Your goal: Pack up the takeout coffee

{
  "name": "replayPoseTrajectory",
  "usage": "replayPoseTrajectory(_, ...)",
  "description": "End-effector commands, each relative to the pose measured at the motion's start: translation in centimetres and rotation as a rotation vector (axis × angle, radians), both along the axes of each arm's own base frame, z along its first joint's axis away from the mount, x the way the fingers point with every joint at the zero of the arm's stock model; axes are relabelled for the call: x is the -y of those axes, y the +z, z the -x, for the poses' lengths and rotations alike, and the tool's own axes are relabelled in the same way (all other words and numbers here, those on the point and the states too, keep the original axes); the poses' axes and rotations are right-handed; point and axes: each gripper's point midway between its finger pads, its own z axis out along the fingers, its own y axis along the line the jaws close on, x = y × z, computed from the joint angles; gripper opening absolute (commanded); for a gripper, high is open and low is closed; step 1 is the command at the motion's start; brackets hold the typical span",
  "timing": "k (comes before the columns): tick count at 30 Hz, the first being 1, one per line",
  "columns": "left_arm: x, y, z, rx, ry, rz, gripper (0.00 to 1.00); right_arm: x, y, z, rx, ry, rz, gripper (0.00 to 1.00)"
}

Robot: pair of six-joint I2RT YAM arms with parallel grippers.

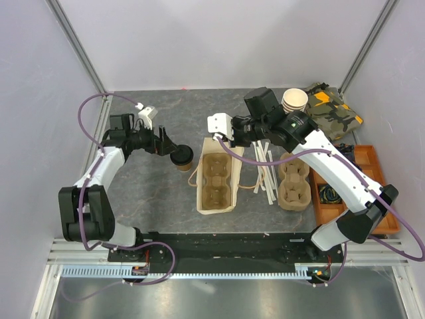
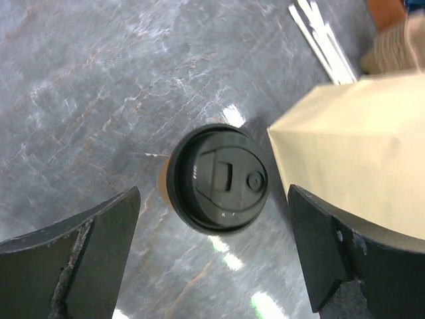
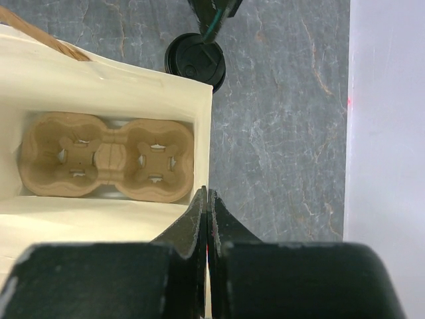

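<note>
The takeout coffee (image 1: 180,157), a brown paper cup with a black lid, stands on the grey table just left of the open paper bag (image 1: 200,174). My left gripper (image 1: 171,147) hovers over it, open. In the left wrist view the lidded coffee (image 2: 218,178) shows between the wide-spread fingers (image 2: 99,232), touching neither, with the bag (image 2: 358,146) close on its right. My right gripper (image 1: 222,137) is shut on the bag's far rim. The right wrist view shows its jaws (image 3: 208,193) pinching the bag wall (image 3: 99,86), a cardboard cup carrier (image 3: 109,156) inside, and the coffee (image 3: 196,61) beyond.
A stack of lidless paper cups (image 1: 295,101) and a camouflage pouch (image 1: 335,113) sit at the back right. White straws (image 1: 265,169) and a second cup carrier (image 1: 294,181) lie right of the bag. An orange tray (image 1: 382,179) lines the right edge.
</note>
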Motion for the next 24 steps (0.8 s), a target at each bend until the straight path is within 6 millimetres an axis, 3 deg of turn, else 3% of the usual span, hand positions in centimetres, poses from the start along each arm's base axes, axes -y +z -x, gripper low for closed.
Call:
replayPoseTrajectory(1,0.0,2.7,1.4,0.246,-0.218,-0.13,1.0,0.1,0.5,0.5,-0.014,-0.019,-0.023,0.0)
replayPoseTrajectory(3,-0.3,3.2,1.4,0.358,-0.3,-0.218,1.0,0.2,0.4,0.7,-0.02,-0.022,-0.022,0.0)
replayPoseTrajectory(6,-0.2,3.2,1.2,0.386,-0.376,-0.277,1.0,0.5,0.3,0.8,-0.03,-0.036,-0.021,0.0)
replayPoseTrajectory(13,1.4,2.6,-0.8,0.237,-0.368,-0.479,1.0,0.5,-0.2,0.5,-0.056,-0.068,-0.015,0.0)
replayPoseTrajectory(17,2.4,2.8,-0.6,0.192,-0.365,-0.55,1.0,0.9,-0.7,0.6,-0.069,-0.084,-0.004,0.0)
replayPoseTrajectory(18,2.6,2.6,0.3,0.126,-0.362,-0.544,1.0,0.9,-0.9,0.6,-0.072,-0.09,-0.002,0.0)
replayPoseTrajectory(24,3.4,6.0,-0.6,0.028,-0.257,-0.483,1.0,0.8,-0.9,0.3,-0.074,-0.103,-0.001,0.0)
